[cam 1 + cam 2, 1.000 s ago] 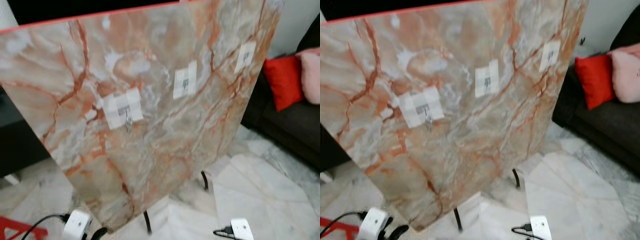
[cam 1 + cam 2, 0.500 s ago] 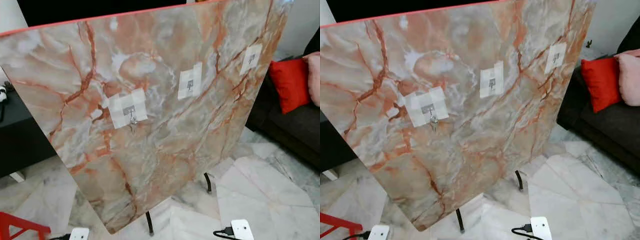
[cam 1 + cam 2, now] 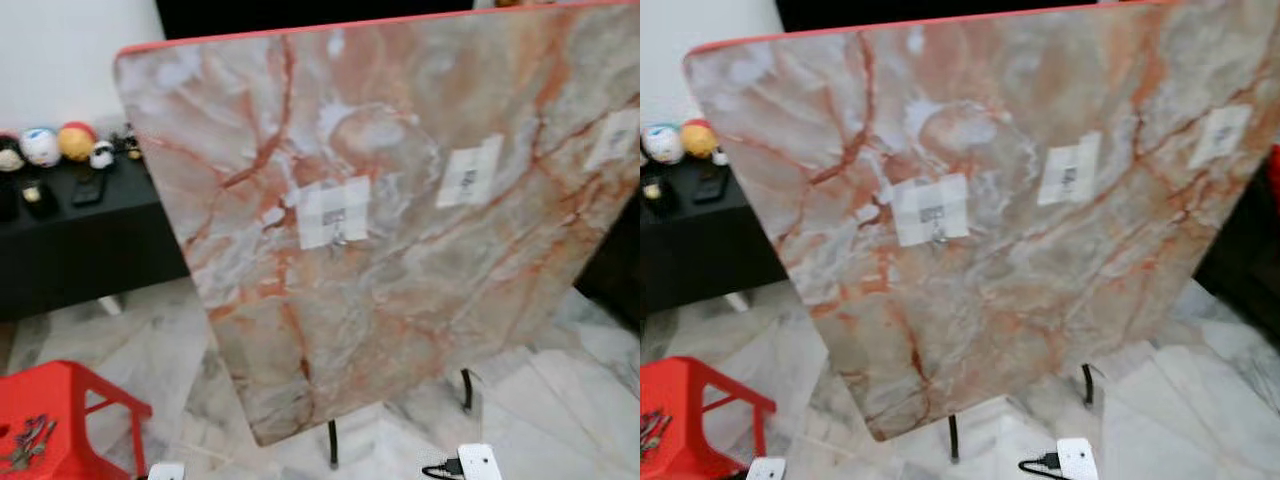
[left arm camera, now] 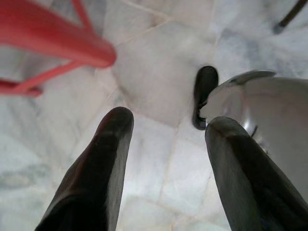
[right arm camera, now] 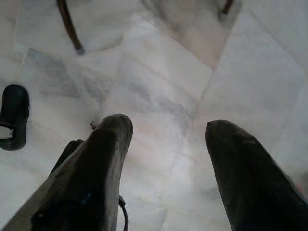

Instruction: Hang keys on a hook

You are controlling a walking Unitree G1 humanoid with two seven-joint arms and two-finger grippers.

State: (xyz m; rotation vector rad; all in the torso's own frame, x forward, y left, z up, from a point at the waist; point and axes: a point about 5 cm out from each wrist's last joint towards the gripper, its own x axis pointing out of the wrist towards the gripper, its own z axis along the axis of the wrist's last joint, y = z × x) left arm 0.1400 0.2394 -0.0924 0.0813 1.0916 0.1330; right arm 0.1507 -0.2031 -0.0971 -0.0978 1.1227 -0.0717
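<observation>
A tall marble-patterned board (image 3: 400, 300) stands on thin black legs before me. Three hooks are taped to it with white patches: a left hook (image 3: 335, 214), a middle hook (image 3: 467, 177) and a right hook (image 3: 612, 140). Something small and metallic hangs from the left hook, blurred. A bunch of keys (image 3: 24, 441) lies on a red stool (image 3: 70, 395) at the lower left. My left gripper (image 4: 171, 122) hangs open over the floor beside the stool's red legs. The right gripper (image 5: 168, 127) is open above the marble floor, nothing between its fingers.
A low black cabinet (image 3: 90, 240) with small toys (image 3: 60, 143) stands at the left against a white wall. White parts of my arms with a black cable show above the floor in front of the board's legs (image 3: 333, 455).
The camera has swung to the left: the board now sits further right in the picture, the sofa and red cushion have nearly left the view, and the cabinet and red stool with keys have come in.
</observation>
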